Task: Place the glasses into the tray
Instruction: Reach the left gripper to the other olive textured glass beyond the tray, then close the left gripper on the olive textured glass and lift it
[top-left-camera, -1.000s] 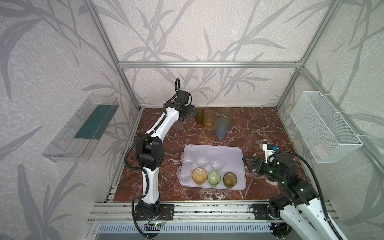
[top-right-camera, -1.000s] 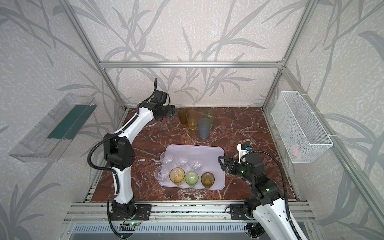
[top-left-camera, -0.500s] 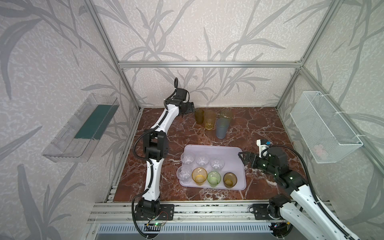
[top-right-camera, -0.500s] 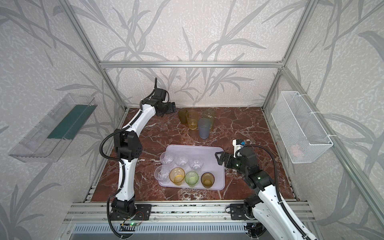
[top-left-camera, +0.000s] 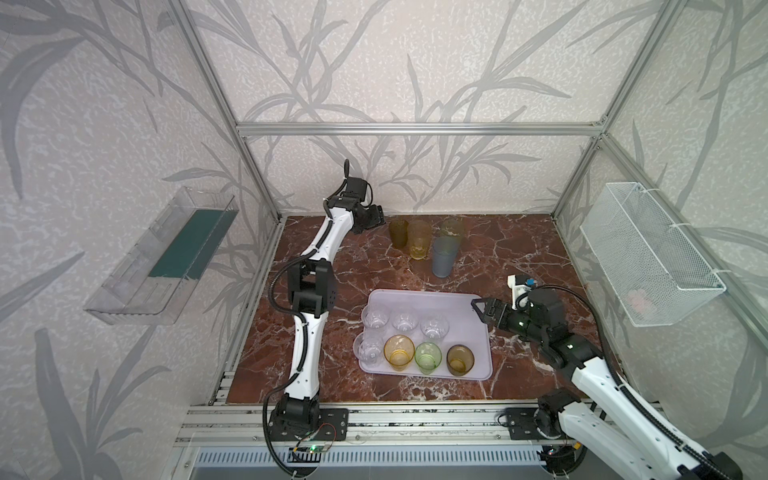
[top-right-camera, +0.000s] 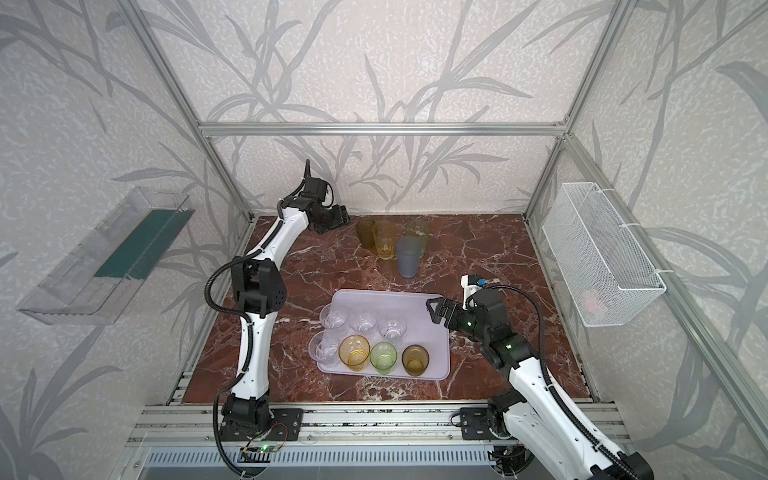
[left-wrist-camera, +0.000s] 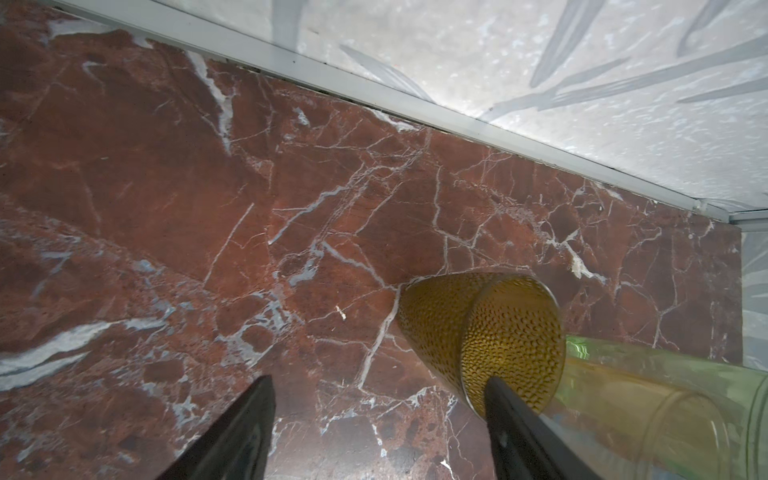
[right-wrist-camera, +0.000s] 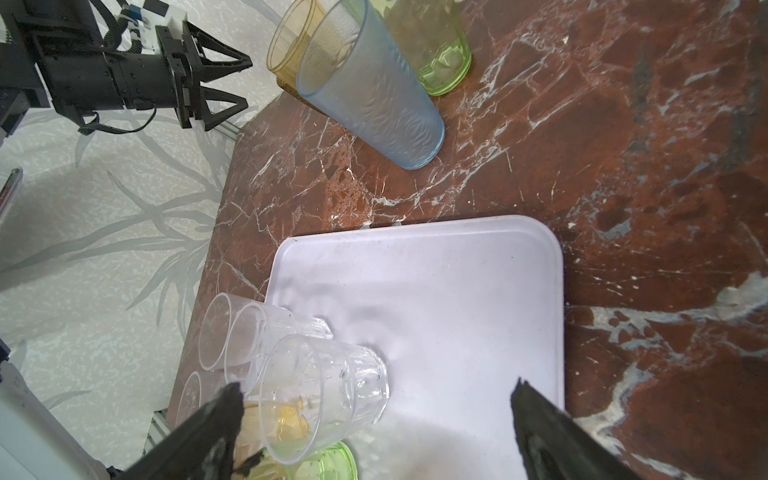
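Note:
The lavender tray (top-left-camera: 469, 328) (right-wrist-camera: 457, 291) holds several glasses: clear ones (top-left-camera: 405, 321), an amber (top-left-camera: 399, 352), a green (top-left-camera: 428, 357) and an olive-brown (top-left-camera: 460, 360). Near the back wall stand a dotted brown glass (top-left-camera: 398, 233) (left-wrist-camera: 490, 332), a tall amber (top-left-camera: 419, 239), a tall green (top-left-camera: 451, 228) and a blue-grey one (top-left-camera: 445, 256) (right-wrist-camera: 374, 91). My left gripper (top-left-camera: 376, 216) (left-wrist-camera: 380, 386) is open just left of the dotted glass, which lies beside one finger (left-wrist-camera: 519, 428), not between the two. My right gripper (top-left-camera: 478, 309) (right-wrist-camera: 376, 390) hangs open and empty over the tray's right edge.
A clear plastic bin (top-left-camera: 166, 257) hangs on the left wall and a white wire basket (top-left-camera: 648, 253) on the right wall. The red marble floor (top-left-camera: 519, 241) ends at aluminium frame posts and the back wall close behind the standing glasses.
My left gripper has come lower and its jaws have narrowed a little. The right gripper has moved left and back, from beside the tray to over its right edge.

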